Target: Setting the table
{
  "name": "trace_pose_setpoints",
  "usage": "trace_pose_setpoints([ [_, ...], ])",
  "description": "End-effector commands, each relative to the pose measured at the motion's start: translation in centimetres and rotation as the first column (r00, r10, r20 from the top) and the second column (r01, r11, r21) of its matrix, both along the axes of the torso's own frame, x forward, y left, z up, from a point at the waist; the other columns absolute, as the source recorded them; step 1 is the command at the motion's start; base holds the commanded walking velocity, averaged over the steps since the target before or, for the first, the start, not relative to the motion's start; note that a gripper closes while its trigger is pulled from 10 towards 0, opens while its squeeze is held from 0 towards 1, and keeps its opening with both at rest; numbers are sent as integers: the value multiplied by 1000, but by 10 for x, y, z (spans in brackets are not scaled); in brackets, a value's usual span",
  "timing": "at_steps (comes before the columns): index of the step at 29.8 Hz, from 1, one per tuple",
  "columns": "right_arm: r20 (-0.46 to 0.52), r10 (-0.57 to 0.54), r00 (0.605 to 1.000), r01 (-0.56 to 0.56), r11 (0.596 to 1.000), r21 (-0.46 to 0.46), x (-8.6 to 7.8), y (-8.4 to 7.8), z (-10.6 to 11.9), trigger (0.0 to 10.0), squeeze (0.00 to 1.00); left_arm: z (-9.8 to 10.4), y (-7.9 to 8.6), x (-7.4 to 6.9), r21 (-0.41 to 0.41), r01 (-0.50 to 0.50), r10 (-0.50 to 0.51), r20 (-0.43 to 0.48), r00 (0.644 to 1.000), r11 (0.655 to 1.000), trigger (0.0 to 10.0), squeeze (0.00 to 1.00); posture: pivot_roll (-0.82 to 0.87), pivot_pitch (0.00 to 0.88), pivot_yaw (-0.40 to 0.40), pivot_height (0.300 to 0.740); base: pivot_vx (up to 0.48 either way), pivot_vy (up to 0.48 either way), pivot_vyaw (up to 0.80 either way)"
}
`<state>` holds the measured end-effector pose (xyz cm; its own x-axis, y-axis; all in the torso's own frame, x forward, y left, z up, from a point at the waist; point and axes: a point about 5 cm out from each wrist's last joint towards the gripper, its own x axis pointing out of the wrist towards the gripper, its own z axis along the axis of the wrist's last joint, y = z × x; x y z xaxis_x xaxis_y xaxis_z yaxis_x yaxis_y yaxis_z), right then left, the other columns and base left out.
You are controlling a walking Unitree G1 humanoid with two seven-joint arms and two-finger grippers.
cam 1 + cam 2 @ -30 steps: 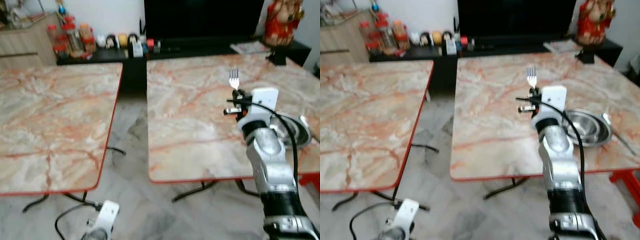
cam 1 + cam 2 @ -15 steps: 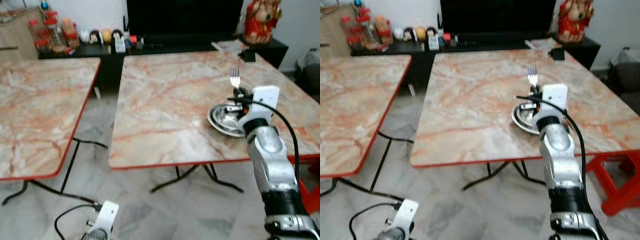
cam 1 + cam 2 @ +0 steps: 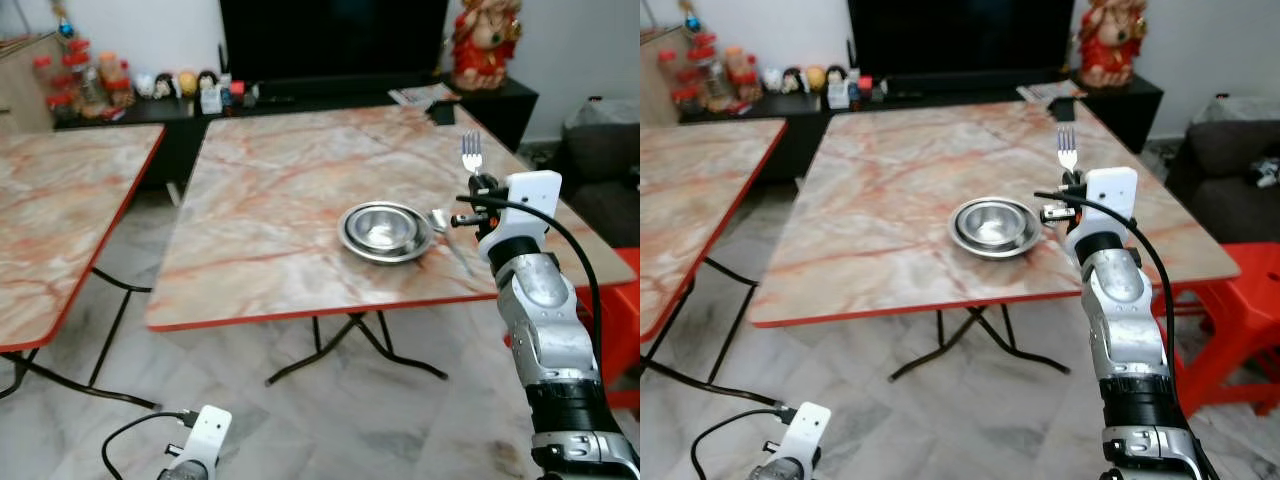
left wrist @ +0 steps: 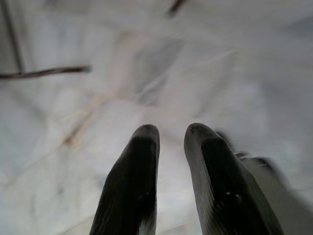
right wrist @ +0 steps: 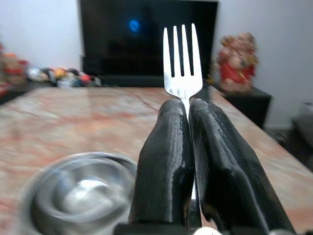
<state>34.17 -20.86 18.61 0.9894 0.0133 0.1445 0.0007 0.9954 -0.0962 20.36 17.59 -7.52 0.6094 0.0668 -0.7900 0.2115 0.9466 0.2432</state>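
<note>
My right gripper [image 3: 476,186] is shut on a silver fork [image 3: 471,152] and holds it upright, tines up, over the right side of the marble table [image 3: 280,190]. In the right wrist view the fork [image 5: 182,61] rises from between the two black fingers [image 5: 166,161]. Just left of that gripper a steel bowl [image 3: 385,230] sits on the table, with a spoon [image 3: 446,238] lying beside it. The bowl [image 5: 78,193] appears blurred left of the fingers in the wrist view. My left gripper [image 4: 168,134] hangs low over the floor, its fingers slightly apart and holding nothing.
A second marble table [image 3: 50,220] stands to the left across a gap of tiled floor. Behind is a dark TV cabinet [image 3: 330,95] with jars, small items and a red statue [image 3: 482,45]. A red stool [image 3: 615,330] and a grey sofa [image 3: 600,170] are at the right.
The camera has turned right, so the table and bowl have slid leftward in view. The right gripper holds the fork the same way throughout.
</note>
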Motion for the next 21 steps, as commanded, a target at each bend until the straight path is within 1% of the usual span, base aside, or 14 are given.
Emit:
trace_pose_setpoints([
  [1, 29, 6, 1000, -6, 1000, 4, 2, 2, 10, 10000, 0, 1, 0, 2, 2, -2, 2, -1, 1000, 1000, 10000, 0, -87, 0, 33, 728, 364, -307, 0],
  [4, 28, 5, 1000, -5, 1000, 6, 2, 2, 10, 10000, 0, 1, 0, 2, 4, -6, 6, -1, 1000, 1000, 10000, 0, -87, 0, 33, 728, 394, -186, 0],
  [14, 27, -9, 1000, 8, 1000, 10, 1, 0, 9, 10000, 0, 1, 1, 2, 4, -5, 5, -2, 1000, 1000, 10000, 0, -88, 0, 37, 728, 0, 0, 0],
  [21, 28, -11, 1000, 10, 1000, 9, 1, -1, 9, 10000, 0, 3, 0, 5, 8, 1, -1, 5, 1000, 1000, 10000, 0, -92, 0, 40, 728, 0, 0, 0],
])
